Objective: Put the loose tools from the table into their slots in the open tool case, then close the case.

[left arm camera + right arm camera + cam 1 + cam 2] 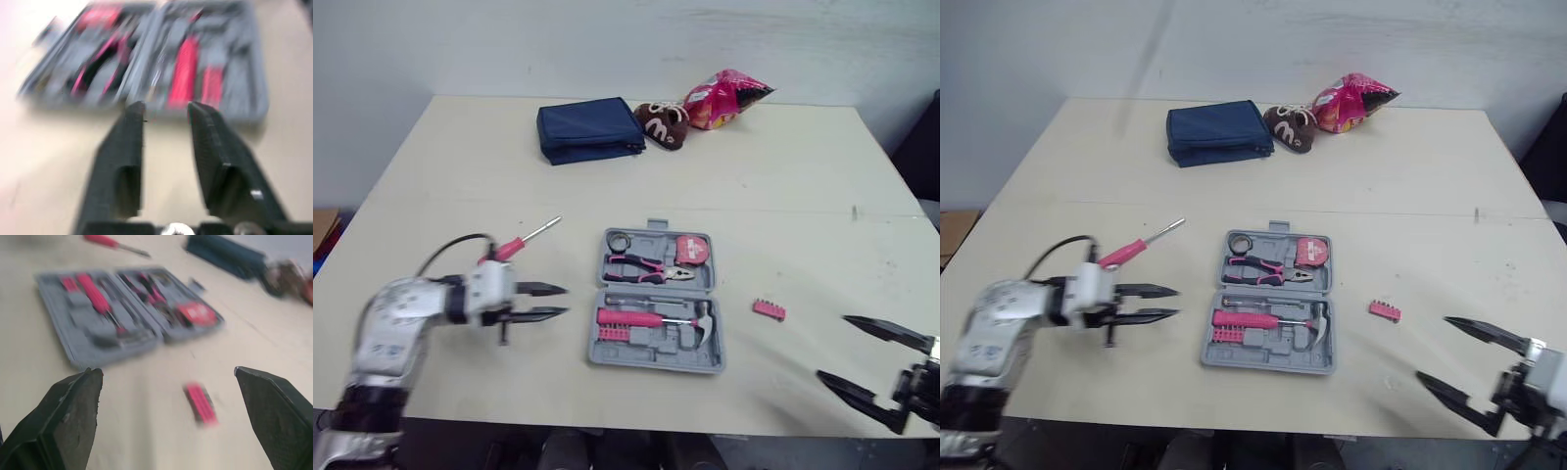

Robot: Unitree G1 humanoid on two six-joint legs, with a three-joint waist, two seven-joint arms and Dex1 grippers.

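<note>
case (654, 300) open mid-surface (783, 176) | screwdriver (524, 241) loose near left claw (563, 301), fingers slightly apart, empty | bit strip (769, 310) loose between case and right claw (834, 348), spread wide, empty | risk: flat strip skids under fingertips; nudged screwdriver rolls away

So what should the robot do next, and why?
Probably swing the left pincer over the pink screwdriver to grab it. The screwdriver lies loose right beside that open, empty pincer, outside the tool case.
</note>
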